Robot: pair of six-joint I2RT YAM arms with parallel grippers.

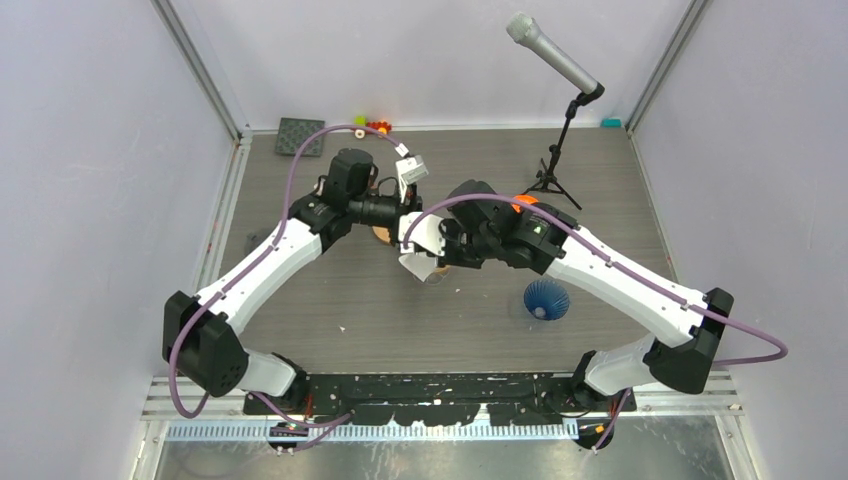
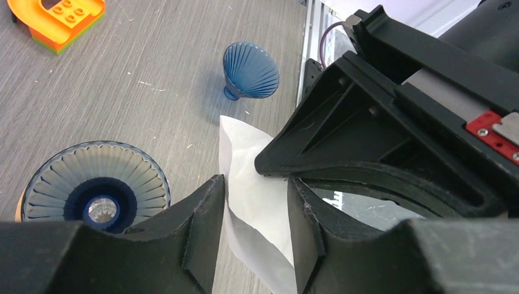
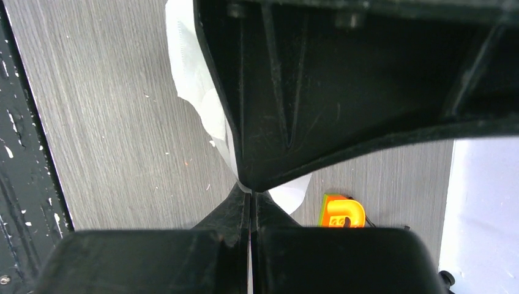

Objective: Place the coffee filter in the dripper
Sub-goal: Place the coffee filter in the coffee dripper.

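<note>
The white paper coffee filter (image 2: 254, 202) hangs above the table between both grippers, also seen in the top view (image 1: 418, 262) and the right wrist view (image 3: 190, 73). My right gripper (image 3: 250, 191) is shut on the filter's edge. My left gripper (image 2: 256, 184) has its jaws apart, one on each side of the filter, and sits close against the right gripper (image 1: 440, 250) mid-table. An upright ribbed dripper (image 2: 98, 184) stands on a tan base just left of the left fingers (image 2: 202, 226). A second blue dripper (image 1: 546, 298) stands upright.
An orange toy block (image 2: 58, 18) sits beyond the grippers, also visible past the right fingers (image 3: 343, 211). A microphone on a tripod stand (image 1: 560, 150) is at the back right. A black mat (image 1: 300, 135) and small coloured toys (image 1: 372, 123) lie along the back wall.
</note>
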